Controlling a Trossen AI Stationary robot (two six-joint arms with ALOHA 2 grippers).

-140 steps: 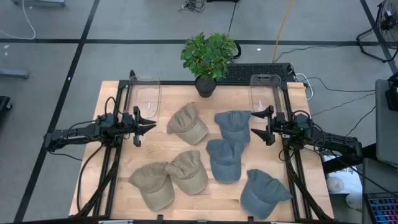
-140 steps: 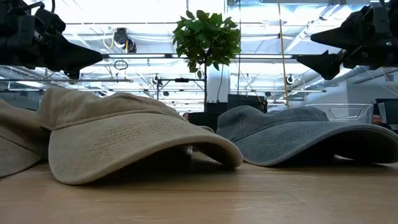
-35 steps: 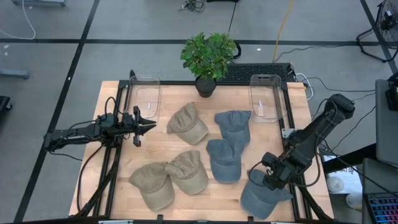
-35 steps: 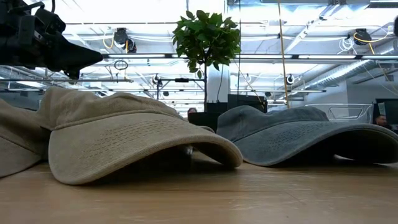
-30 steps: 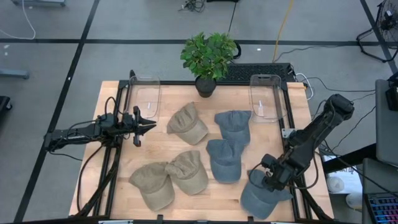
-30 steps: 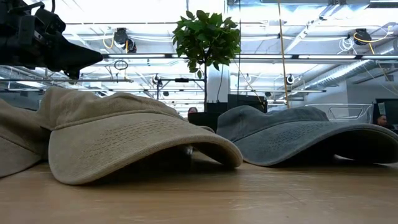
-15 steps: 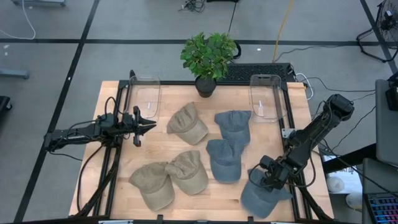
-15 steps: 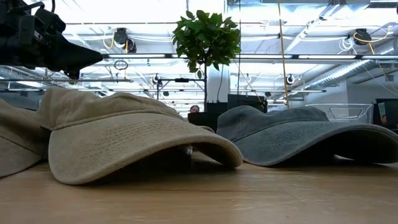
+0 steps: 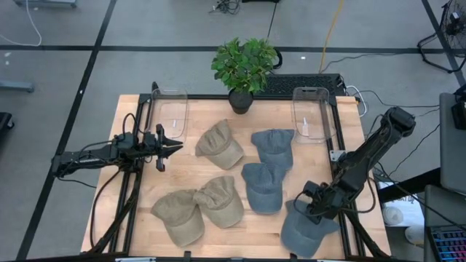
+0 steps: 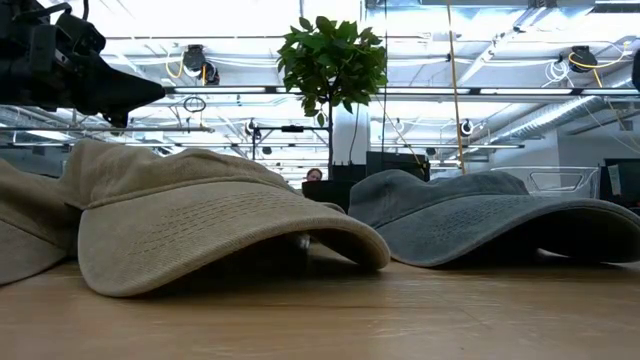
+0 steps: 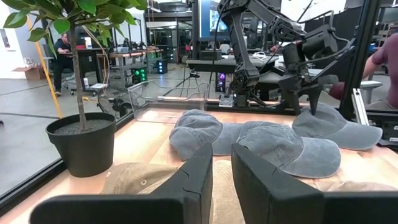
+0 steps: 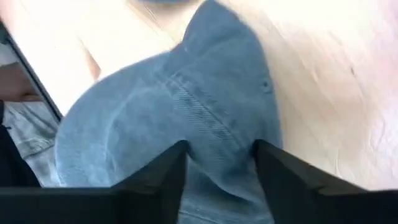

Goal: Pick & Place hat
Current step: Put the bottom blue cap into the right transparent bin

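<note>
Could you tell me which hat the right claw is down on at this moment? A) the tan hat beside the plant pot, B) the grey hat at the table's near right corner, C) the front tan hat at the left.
B: the right claw sits on the grey hat at the near right corner, fabric between its fingers.

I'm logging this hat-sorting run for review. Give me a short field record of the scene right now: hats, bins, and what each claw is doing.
tan caps: three on the table's left half, two of them overlapping
blue caps: three on the right half
target cap: front-right blue cap
right claw: down on the front-right blue cap, fingers straddling its fabric, grip not confirmed
left claw: waiting over the table's left side, holding nothing
clear bins: two at the back, left and right
potted plant: back centre
</note>
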